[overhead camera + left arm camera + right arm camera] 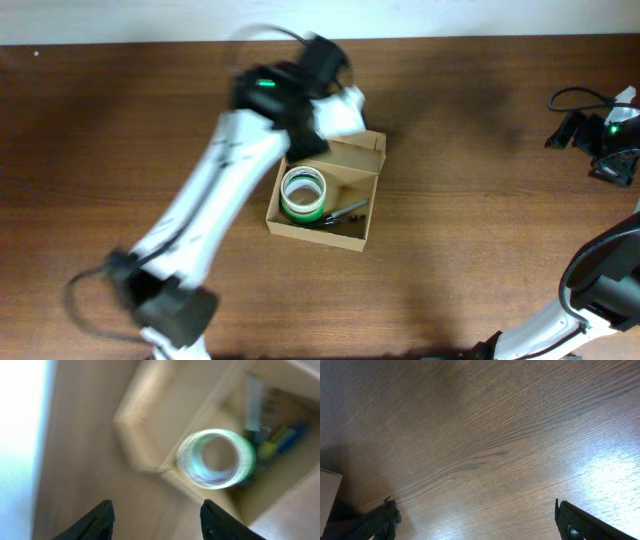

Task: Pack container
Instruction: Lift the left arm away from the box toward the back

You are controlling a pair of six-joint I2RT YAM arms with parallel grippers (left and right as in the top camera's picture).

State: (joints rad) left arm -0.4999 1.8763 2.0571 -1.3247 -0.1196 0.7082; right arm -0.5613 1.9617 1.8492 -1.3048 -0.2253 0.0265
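Though blurred, found left gripper (157, 510) spread wide and empty above the open container (315, 232) at mid-table, tape roll (303, 193) inside. Found right gripper (474, 505) wide too, well apart. Judged cardboard light, thin, crushable; best pinched at a side wall.

Two-arm robot lab bench: dark wood table (470, 250), loose black cable (565, 93), plain white wall (120, 18) behind.

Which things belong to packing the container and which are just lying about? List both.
Job:
container, lid open
tape roll and pens inside it
left claw, open above it

Lying about:
right claw, open over the table
pale object at the right wrist view's edge, unidentifiable
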